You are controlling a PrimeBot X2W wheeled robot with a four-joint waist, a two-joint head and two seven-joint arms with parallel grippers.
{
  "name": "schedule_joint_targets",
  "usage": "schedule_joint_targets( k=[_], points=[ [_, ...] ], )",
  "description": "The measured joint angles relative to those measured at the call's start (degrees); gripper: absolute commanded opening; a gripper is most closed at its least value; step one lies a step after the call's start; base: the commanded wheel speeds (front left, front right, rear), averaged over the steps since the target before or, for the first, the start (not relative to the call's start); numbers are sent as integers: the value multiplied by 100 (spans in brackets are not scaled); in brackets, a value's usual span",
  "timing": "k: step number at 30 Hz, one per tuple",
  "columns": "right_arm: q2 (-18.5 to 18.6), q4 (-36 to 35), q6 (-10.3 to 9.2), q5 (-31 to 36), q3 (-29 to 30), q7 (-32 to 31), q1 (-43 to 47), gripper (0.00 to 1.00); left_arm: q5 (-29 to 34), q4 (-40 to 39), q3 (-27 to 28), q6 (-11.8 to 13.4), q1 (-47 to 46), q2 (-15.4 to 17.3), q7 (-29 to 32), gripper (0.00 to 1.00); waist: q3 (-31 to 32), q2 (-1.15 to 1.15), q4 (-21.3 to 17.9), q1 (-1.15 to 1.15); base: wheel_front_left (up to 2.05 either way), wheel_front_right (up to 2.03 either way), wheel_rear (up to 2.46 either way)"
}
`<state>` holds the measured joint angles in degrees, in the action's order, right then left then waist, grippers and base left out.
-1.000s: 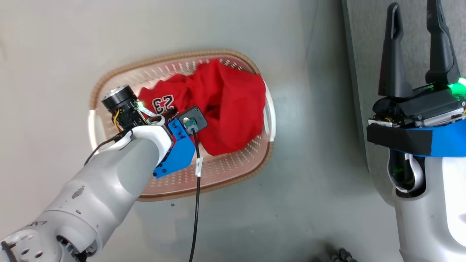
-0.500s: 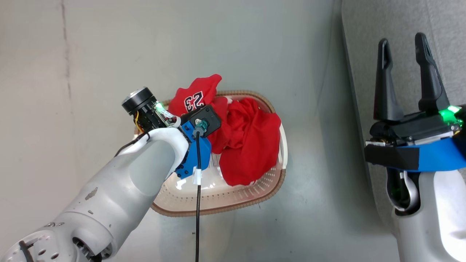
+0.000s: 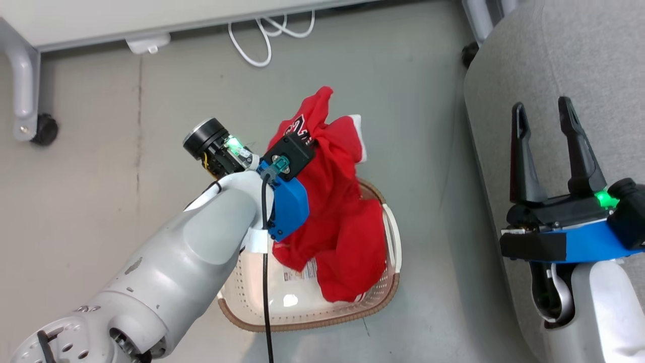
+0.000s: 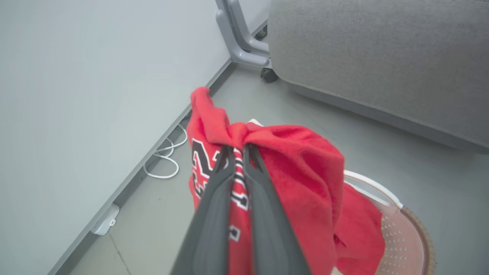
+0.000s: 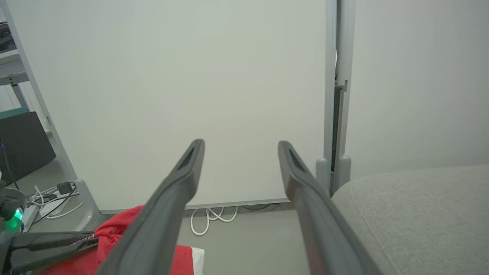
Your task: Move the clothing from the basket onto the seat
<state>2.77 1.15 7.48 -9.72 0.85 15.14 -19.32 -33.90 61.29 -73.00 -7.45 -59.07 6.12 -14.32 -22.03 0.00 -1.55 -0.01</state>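
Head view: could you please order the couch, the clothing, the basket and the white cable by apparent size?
1. Couch
2. Clothing and basket: unsure; the clothing hangs nearer the camera, covering part of the basket.
3. White cable

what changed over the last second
The left gripper, shut on the red fabric clothing, has lifted it mostly out of the cream perforated plastic basket; its lower folds still hang inside. The head camera shifted. The right gripper stays open over the grey fabric couch.
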Motion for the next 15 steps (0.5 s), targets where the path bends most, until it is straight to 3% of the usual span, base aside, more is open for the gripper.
schedule_joint_targets(
  k=[5, 15],
  points=[
    [0, 120, 0, 0, 20, 0, 246, 100, -245, -202, 144, 0, -12, -34, -60, 0, 420, 0, 28, 0, 0, 0, 0],
    [1, 247, 0, -2, 16, 0, 678, 100, -149, -913, 719, 54, 85, 32, -67, 0, 1072, 0, 70, 0, 0, 0, 0]
  ],
)
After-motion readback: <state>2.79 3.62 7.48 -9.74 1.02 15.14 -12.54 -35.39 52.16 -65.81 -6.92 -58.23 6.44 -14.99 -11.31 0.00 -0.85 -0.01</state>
